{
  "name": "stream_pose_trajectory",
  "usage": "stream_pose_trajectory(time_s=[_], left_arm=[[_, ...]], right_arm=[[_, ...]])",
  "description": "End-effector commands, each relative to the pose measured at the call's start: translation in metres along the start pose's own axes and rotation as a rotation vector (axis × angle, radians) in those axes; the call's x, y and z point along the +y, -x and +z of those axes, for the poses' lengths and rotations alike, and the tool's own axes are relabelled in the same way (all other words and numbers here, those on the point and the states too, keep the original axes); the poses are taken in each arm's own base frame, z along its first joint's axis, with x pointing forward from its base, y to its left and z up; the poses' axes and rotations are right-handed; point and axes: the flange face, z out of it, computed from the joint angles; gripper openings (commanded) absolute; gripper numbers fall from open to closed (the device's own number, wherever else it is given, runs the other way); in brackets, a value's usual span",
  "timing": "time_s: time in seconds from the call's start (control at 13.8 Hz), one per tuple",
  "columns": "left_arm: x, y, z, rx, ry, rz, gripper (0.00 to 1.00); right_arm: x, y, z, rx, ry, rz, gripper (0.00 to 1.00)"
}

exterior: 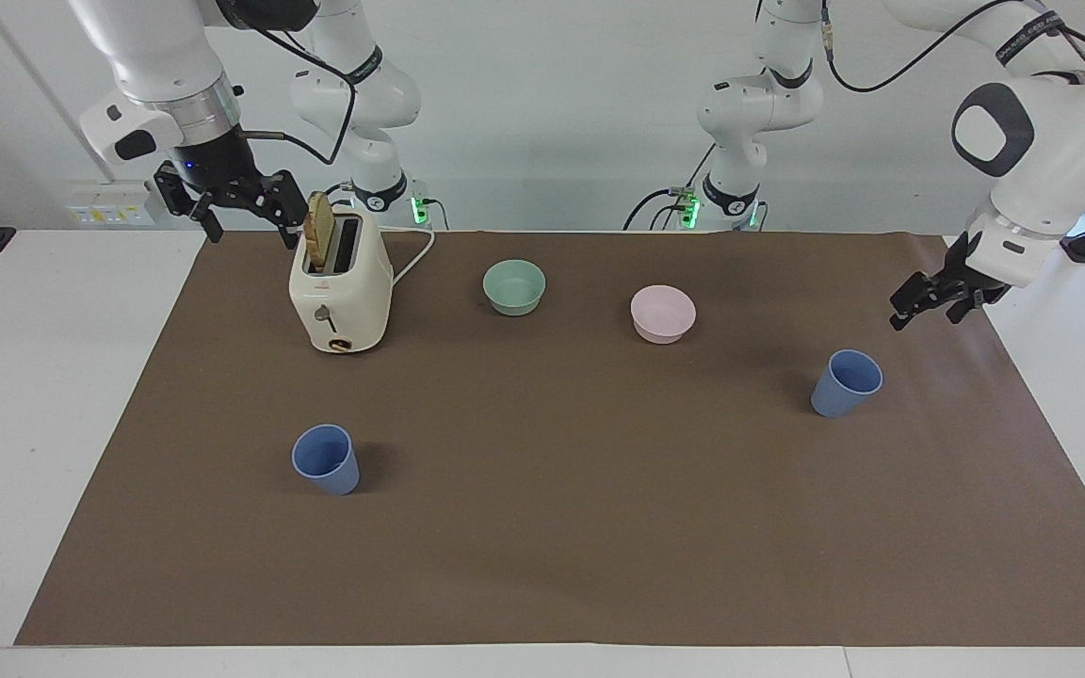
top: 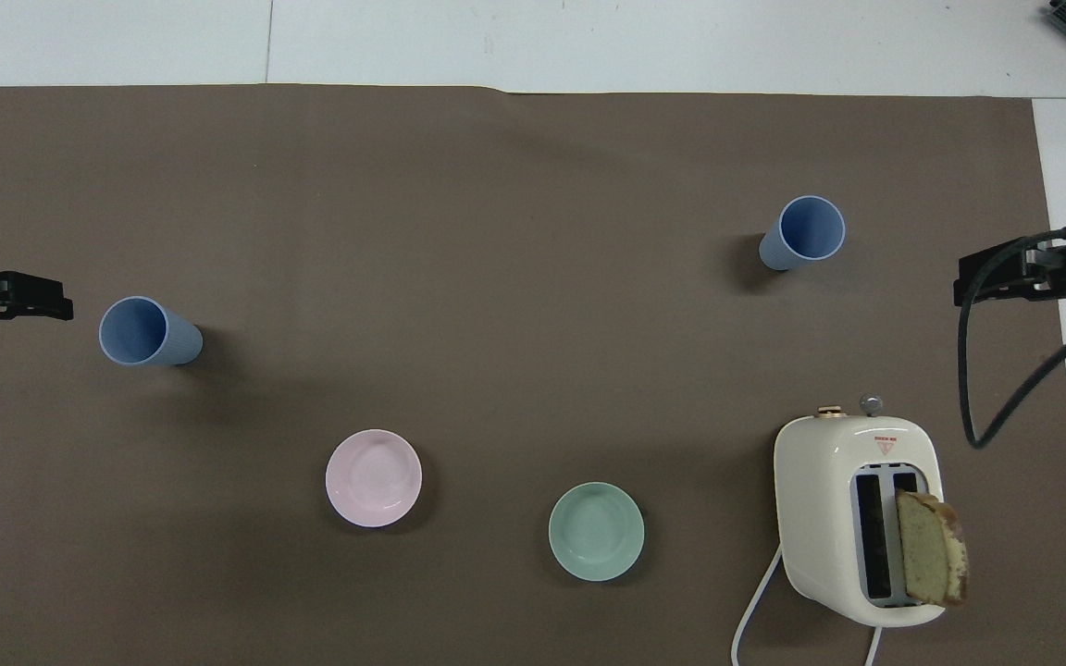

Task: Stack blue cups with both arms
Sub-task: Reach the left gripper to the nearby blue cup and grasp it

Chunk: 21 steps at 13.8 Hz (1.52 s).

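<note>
So your left claw (exterior: pixel 936 305) hangs open and empty near the blue cup (exterior: pixel 846 382) at the left arm's end of the surface (exterior: pixel 542 565), not touching it. Your right claw (exterior: pixel 230 205), also open and empty, waits beside the toaster (exterior: pixel 341 292). From that toaster, the second blue cup (exterior: pixel 326 459) stands farther from the robots. Nothing is gripped or stacked yet.
</note>
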Motion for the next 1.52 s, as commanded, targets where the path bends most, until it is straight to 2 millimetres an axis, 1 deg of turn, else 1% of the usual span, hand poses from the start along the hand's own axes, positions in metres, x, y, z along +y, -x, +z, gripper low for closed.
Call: stream_pose_trajectory(time_s=[0.0, 0.14, 0.29, 0.43, 0.51, 0.94, 1.45], left_arm=[[-0.009, 0.004, 0.033, -0.008, -0.01, -0.011, 1.0], [-0.011, -0.001, 0.05, -0.024, -0.01, -0.014, 1.0], [-0.011, 0.004, 0.067, -0.027, -0.009, -0.016, 1.0], [-0.012, 0.014, 0.091, -0.032, -0.01, -0.019, 1.0], [-0.012, 0.018, 0.099, -0.033, -0.011, -0.022, 1.0], [-0.005, 0.022, 0.121, -0.037, -0.012, -0.01, 1.0], [-0.005, 0.022, 0.121, -0.037, -0.012, -0.009, 1.0]], right_arm=[[0.005, 0.001, -0.003, 0.007, -0.019, -0.018, 1.0], [0.005, 0.001, -0.003, 0.007, -0.019, -0.018, 1.0], [0.005, 0.001, -0.003, 0.007, -0.019, -0.018, 1.0], [0.005, 0.001, -0.003, 0.007, -0.019, -0.018, 1.0], [0.005, 0.001, -0.003, 0.007, -0.019, -0.018, 1.0], [0.005, 0.001, -0.003, 0.005, -0.019, -0.018, 1.0], [0.005, 0.001, -0.003, 0.007, -0.019, -0.018, 1.0]])
